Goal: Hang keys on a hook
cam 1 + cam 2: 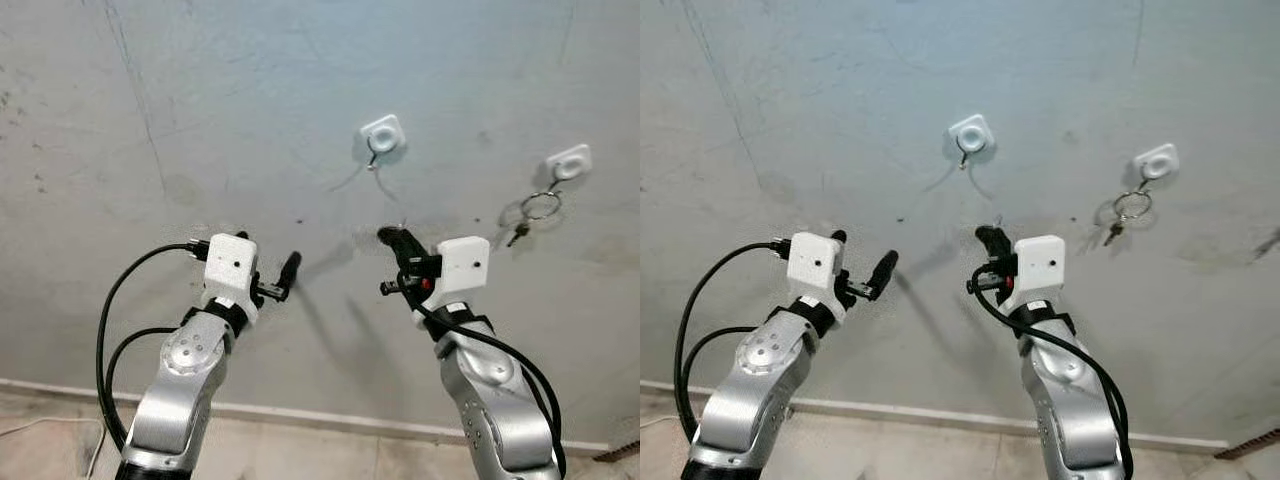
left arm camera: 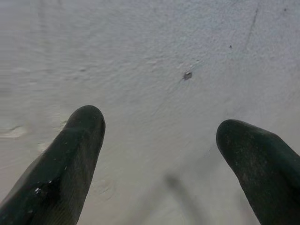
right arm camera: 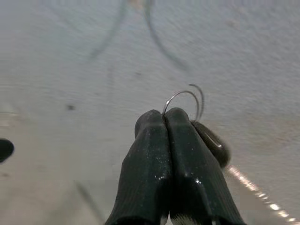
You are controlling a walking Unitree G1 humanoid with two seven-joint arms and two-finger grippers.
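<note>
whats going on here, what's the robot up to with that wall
The robot faces a grey wall with two white hooks. Its right gripper is pinched shut on a thin key ring, held up below the empty hook. Another set of keys already hangs on the far right hook. The left gripper is open, pointing at bare wall.

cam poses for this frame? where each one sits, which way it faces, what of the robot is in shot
Left and right eye: head stereo pair facing the wall; both arms, empty hook, second hook with keys.
Left wrist: on the left arm, along the open left pincer at bare wall.
Right wrist: along the right pincer, shut on a key ring.
Shared: the grey wall; the eye views see both pincers.
</note>
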